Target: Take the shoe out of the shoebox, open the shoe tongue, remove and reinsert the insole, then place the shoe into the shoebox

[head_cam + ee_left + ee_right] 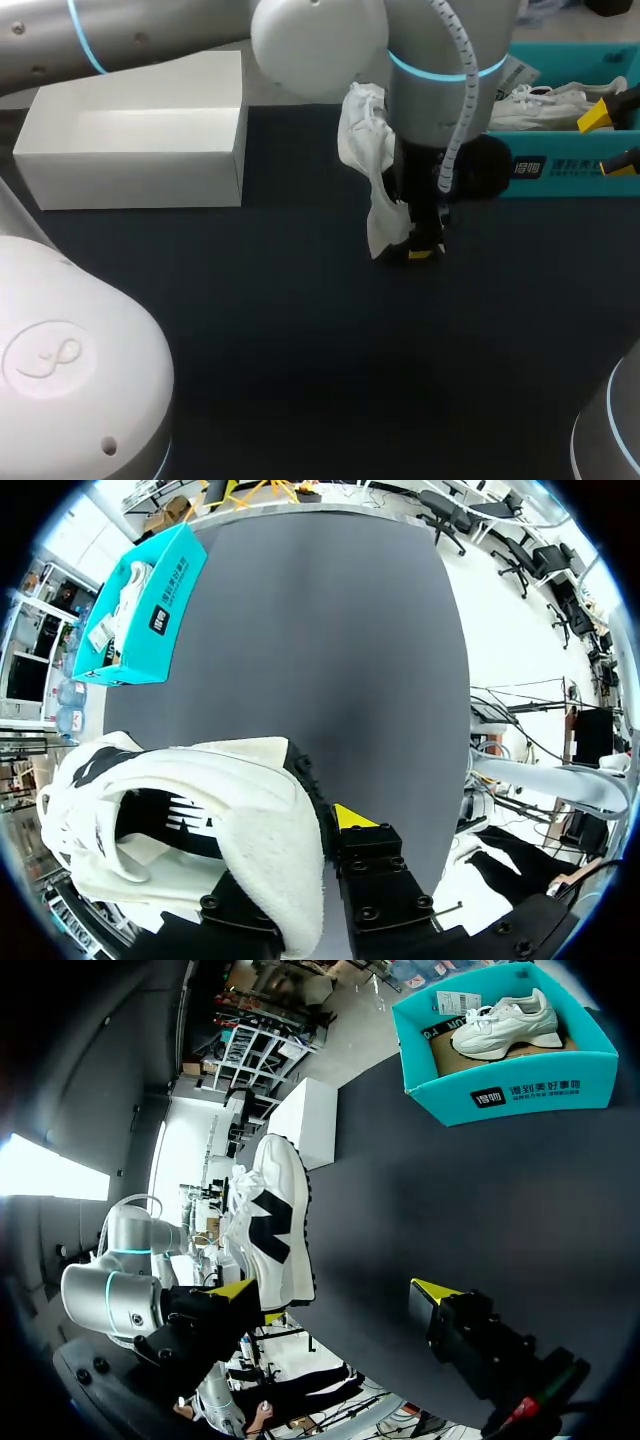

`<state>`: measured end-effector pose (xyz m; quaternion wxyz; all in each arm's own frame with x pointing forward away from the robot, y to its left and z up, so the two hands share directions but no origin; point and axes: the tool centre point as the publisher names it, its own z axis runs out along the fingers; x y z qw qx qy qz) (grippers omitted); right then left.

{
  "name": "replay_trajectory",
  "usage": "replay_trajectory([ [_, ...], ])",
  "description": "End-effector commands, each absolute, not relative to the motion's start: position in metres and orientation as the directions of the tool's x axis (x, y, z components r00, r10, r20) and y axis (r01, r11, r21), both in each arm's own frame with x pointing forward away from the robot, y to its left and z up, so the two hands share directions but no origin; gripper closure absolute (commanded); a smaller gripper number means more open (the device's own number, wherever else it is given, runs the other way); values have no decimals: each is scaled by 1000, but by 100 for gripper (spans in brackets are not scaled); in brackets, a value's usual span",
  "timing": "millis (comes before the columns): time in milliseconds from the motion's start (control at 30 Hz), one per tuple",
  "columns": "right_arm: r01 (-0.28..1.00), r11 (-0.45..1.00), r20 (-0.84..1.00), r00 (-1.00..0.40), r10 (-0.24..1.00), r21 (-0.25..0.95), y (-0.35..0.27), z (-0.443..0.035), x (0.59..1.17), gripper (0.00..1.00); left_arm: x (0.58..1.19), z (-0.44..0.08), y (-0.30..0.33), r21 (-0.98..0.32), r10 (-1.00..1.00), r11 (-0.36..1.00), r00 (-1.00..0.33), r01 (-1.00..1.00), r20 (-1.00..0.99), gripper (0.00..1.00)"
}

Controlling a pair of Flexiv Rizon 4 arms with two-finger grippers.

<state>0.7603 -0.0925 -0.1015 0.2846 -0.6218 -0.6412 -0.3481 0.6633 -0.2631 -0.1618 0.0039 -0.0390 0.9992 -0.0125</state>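
Gripped a white shoe [365,150] with black side marks by its heel collar in the left tool [420,250], over the middle of the dark tabletop [300,350], out of the shoebox [560,170] and well apart from it. With the left arm [150,40] stretched in from the far left corner, tool pointed down. From the left wrist, showed the padded collar of the shoe [200,810] wedged in the left tool [318,830], one yellow tip against the heel's outside, the other finger hidden behind the collar, dark lining visible in the opening. Showed the shoebox, teal, at the far right, open on top, with a second shoe [540,100], also white, lying inside. Held the right tool [612,140] spread wide, gripping nothing, by the shoebox's right end. From the right wrist, showed the shoe [272,1210] ahead of the open right tool [335,1290], the shoebox [520,1090] beyond. Showed a white box [130,160] at the far left.
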Motion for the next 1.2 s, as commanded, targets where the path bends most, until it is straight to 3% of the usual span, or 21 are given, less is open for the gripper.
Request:
replay_trajectory([
  [33, 996, -16, 796, -63, 602, 91, -92, -102, 761, 0, 670, -160, -239, -56, -98, 994, -995, -99, 10, 100],
  [467, 996, -16, 796, -63, 602, 91, -92, -102, 761, 0, 714, -156, -120, -90, -145, 985, -989, -146, 20, 100],
  [833, 996, -16, 796, -63, 602, 91, -92, -102, 761, 0, 749, -155, -26, -19, -233, 972, -971, -234, 52, 100],
  [1200, 996, -16, 796, -63, 602, 91, -92, -102, 761, 0, 789, -155, 46, -103, -274, 956, -961, -275, 20, 100],
])
